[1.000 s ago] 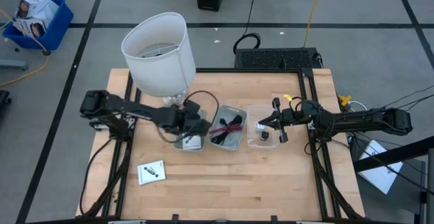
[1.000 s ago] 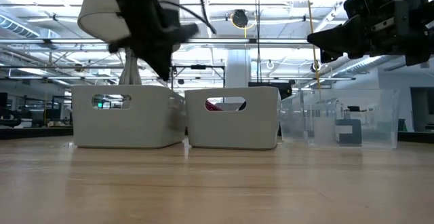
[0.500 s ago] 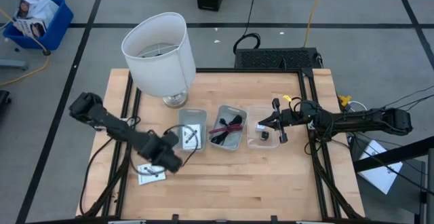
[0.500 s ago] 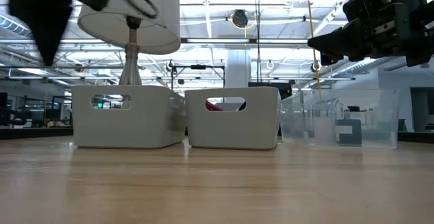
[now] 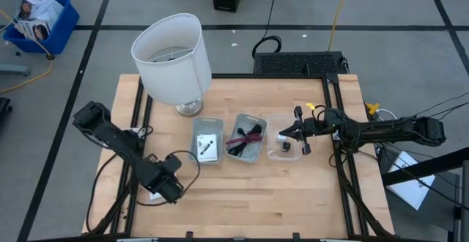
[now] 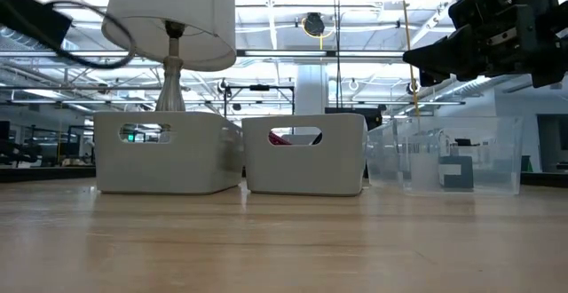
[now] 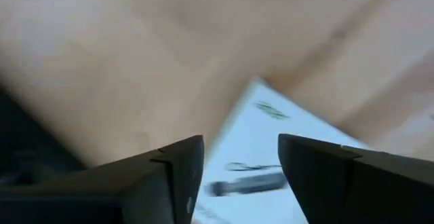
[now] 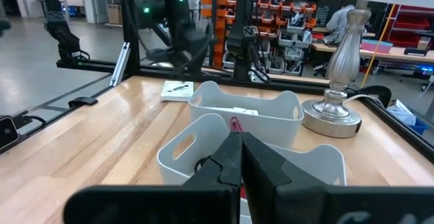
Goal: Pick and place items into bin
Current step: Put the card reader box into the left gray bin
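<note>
A white square packet with black print [image 7: 271, 176] lies flat on the wood near the table's front left. My left gripper [image 7: 241, 149] hovers over it, open, and hides most of it in the high view [image 5: 165, 188]. Another white packet [image 5: 207, 147] lies in the left bin [image 5: 196, 154]. Black and magenta cables [image 5: 246, 139] lie in the middle bin [image 5: 256, 156]. A small black cube [image 5: 284, 146] sits in the clear right bin [image 5: 272, 154]. My right gripper [image 5: 297, 134] hangs shut above that clear bin, holding nothing.
A lamp with a big white shade [image 5: 172, 57] stands at the back left, behind the bins. The three bins stand in a row across the table's middle [image 6: 306, 155]. Bare wood [image 5: 256, 198] runs along the front of the table.
My left gripper has swung away from the left bin toward the table's near left corner, and now hangs over the packet on the wood. A white packet shows in the left bin where the gripper was.
</note>
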